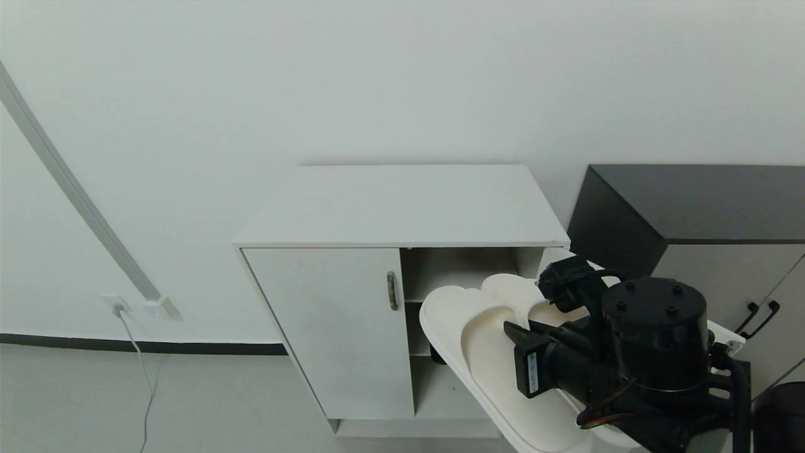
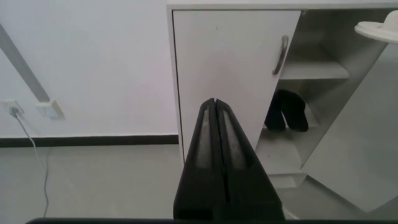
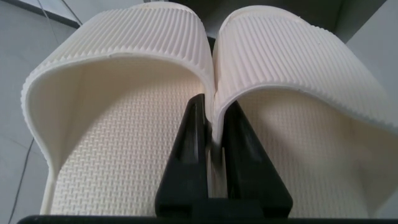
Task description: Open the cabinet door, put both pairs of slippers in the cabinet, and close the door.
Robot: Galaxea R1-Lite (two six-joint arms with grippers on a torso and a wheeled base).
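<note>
A white cabinet stands against the wall, its left door shut and its right door swung open. A black pair of slippers stands on a middle shelf inside. My right gripper is shut on the white pair of slippers, pinching the two inner edges together, and holds them in the air in front of the open right half. My left gripper is shut on nothing, low down and facing the shut left door.
A black-topped cabinet stands to the right of the white one. A wall socket with a cable sits low on the wall at the left. The floor in front is bare grey tile.
</note>
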